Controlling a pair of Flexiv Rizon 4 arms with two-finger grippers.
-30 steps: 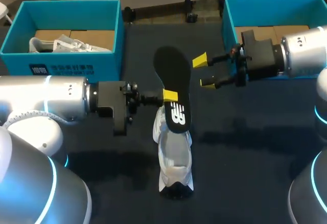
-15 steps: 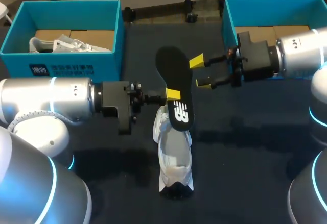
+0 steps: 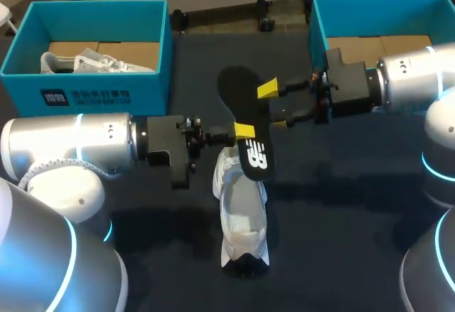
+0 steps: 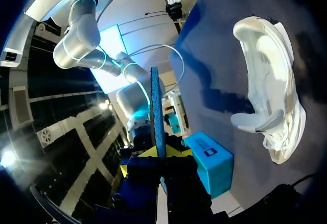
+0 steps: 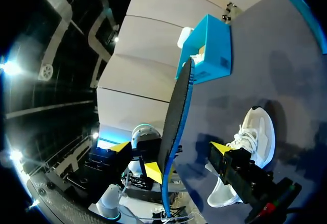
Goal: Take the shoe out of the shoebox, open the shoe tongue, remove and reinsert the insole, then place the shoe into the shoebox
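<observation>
Insole: the thin black foam insole with a white logo (image 3: 242, 99) is off the table. It is held roughly flat over the middle, its length running from far to near. In the head view its near end overlaps the far end of the sneaker. Whether the two touch cannot be told.
Left arm: the left gripper (image 3: 244, 131) comes in from the left and is clenched on the insole at about mid-length. One yellow tip lies on the face that shows. In the left wrist view the insole (image 4: 157, 106) rises edge-on from between the fingers.
Right arm: the right gripper (image 3: 274, 106) comes in from the right at the insole's right edge, on its far half. Its fingers are spread wide and grasp nothing. In the right wrist view the insole (image 5: 176, 117) stands between the two yellow tips with a gap on each side.
Sneaker: the white mesh sneaker with a dark sole (image 3: 242, 219) lies on the table just near of the insole, set far to near, its opening facing up. Neither gripper touches it.
Far left: the left shoebox (image 3: 85, 97), an open bright-blue cardboard box, holds a second white shoe (image 3: 78, 62) on its brown floor.
Far right: the right shoebox (image 3: 316, 20), also open and bright blue, shows a brown floor and is partly covered by the right arm.
Surface: a dark cloth-covered table (image 3: 341, 212).
</observation>
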